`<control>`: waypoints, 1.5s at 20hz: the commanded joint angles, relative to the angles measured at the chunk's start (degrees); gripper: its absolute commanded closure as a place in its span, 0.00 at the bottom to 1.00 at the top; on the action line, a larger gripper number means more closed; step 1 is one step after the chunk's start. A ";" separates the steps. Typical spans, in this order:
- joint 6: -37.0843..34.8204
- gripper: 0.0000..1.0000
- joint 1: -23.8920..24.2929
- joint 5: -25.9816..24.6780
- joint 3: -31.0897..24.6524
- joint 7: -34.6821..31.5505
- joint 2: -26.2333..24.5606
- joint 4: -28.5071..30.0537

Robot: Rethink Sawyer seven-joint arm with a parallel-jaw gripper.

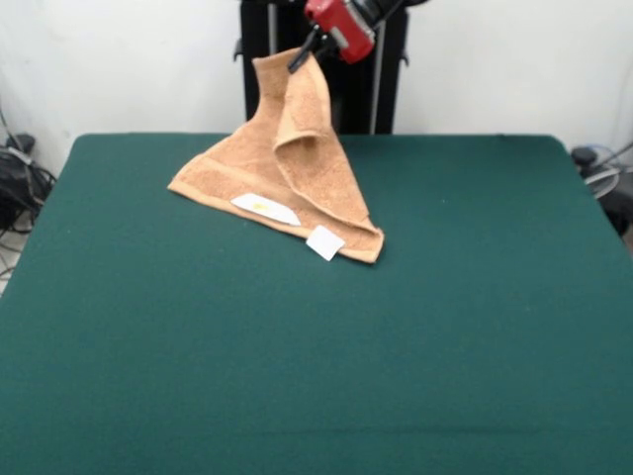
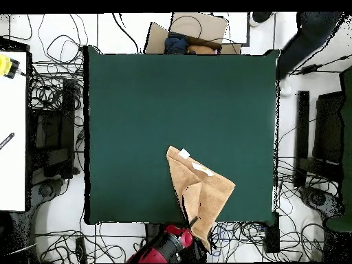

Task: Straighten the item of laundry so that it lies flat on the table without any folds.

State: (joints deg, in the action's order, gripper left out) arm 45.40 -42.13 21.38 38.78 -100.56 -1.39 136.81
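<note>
The item of laundry point(image 1: 297, 158), an orange-tan terry towel, is drawn up into a peak. One corner is raised high at the table's back edge, and my gripper point(image 1: 301, 56) is shut on it. The towel's lower edge rests on the green table point(image 1: 445, 307), showing two white tags point(image 1: 265, 208) point(image 1: 324, 242). A fold runs down the towel's middle. In the overhead view the towel point(image 2: 206, 189) lies near the table's point(image 2: 137, 103) bottom edge, with my gripper point(image 2: 192, 224) at the towel's lower tip and the red arm point(image 2: 165, 247) behind it.
The black pedestal point(image 1: 346, 89) stands right behind the raised corner. Cables point(image 2: 58, 89) cover the floor around the table. A cardboard box point(image 2: 196, 31) sits past the top edge, and a white bench point(image 2: 12, 130) stands at the left.
</note>
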 commanded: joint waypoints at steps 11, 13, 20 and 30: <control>0.47 1.00 -2.13 6.82 -9.12 -13.65 -5.28 -3.94; 0.87 1.00 -1.70 6.59 -9.58 -14.14 -5.52 -4.07; 0.51 1.00 -2.53 8.44 -10.45 -14.06 -6.13 -4.22; 0.11 1.00 -1.01 6.57 -12.06 -14.73 -5.48 -3.89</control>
State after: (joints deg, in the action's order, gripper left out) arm 45.89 -44.04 27.22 37.47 -100.56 -3.39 136.73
